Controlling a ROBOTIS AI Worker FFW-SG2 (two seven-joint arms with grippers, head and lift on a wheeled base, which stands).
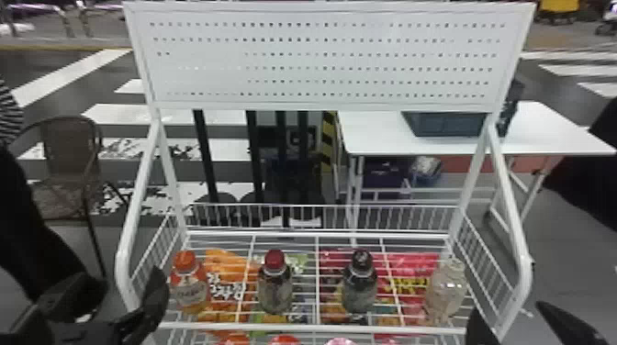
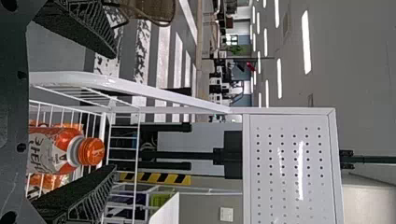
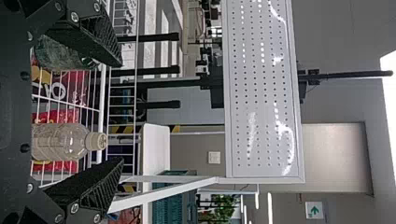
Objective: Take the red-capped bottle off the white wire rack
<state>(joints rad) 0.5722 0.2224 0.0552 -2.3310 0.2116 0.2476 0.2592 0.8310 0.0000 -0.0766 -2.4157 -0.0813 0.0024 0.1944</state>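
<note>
Head view's got the red-capped bottle (image 1: 275, 286) on the white wire rack (image 1: 316, 327), upright with its cap up, between the orange-capped bottle (image 1: 188, 284) and black-capped bottle (image 1: 360, 286). Label's too blurry to make out, but the shoulders look smooth and rounded. Left gripper (image 1: 123, 277) and right gripper (image 1: 507, 309) are partly cut off, textured black fingers spread, both empty.
</note>
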